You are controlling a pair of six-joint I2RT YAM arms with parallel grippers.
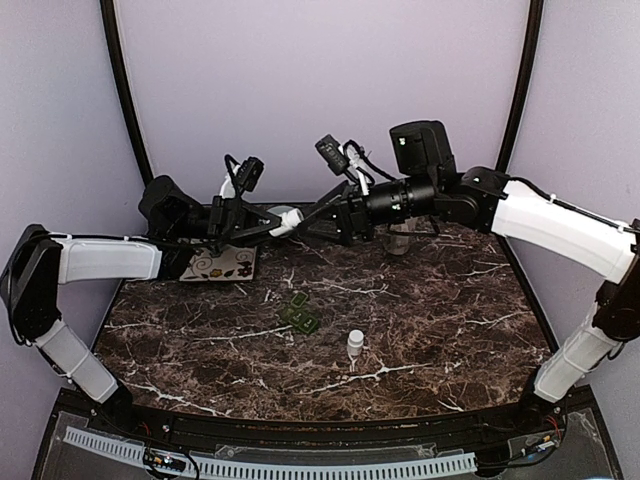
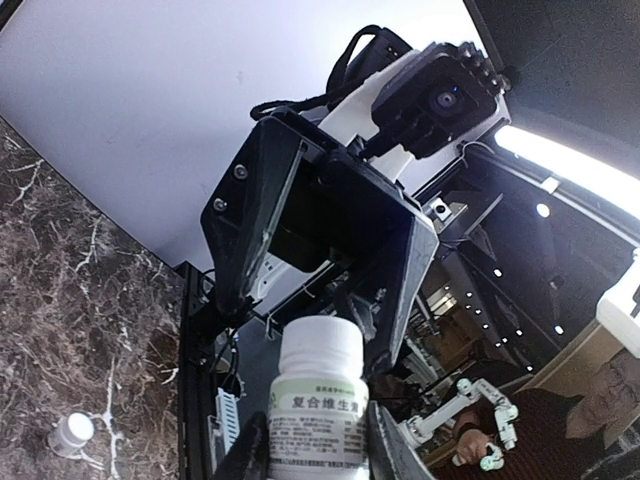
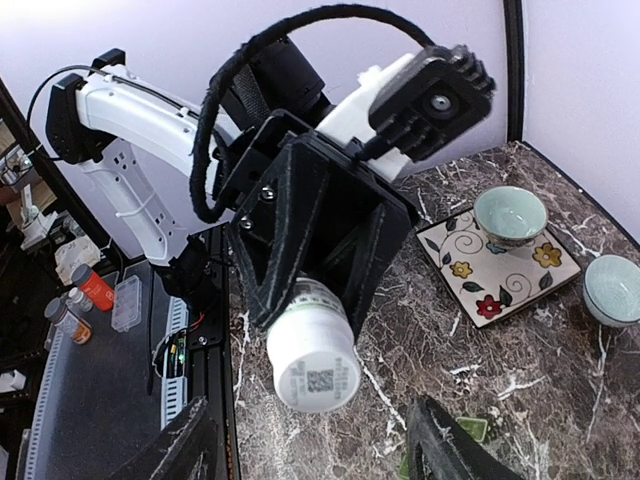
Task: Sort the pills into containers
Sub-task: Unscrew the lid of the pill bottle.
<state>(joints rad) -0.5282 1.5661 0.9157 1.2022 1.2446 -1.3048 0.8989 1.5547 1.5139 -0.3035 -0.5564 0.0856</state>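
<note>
Left gripper [image 2: 318,452] is clamped on a white pill bottle [image 2: 320,395] with a green label, held up off the table, lying roughly level with its white lidded end pointing at the other arm. Looks like it is presented that way so the other arm can work the lid.

Right gripper [image 3: 320,445] faces that end head-on, fingers [image 3: 190,445] spread wide, holding nothing and not touching the bottle. Probably lining up for a grip or a twist on the lid; can't tell if the lid is loose.

The containers, a dark green pill organizer [image 1: 300,316], sit on the marble table [image 1: 450,330] near centre, below and nearer than the bottle, well apart from both grippers. Can't tell whether its lids are open, or see any pills.

A small white cap or vial [image 1: 355,343] stands just right of and nearer than the organizer.

Far left there is a floral square plate [image 3: 500,272] with a pale teal bowl [image 3: 510,214] on it. A second bowl [image 3: 612,290] sits on the table beside it.

Sorting not started; the bottle needs opening first.
</note>
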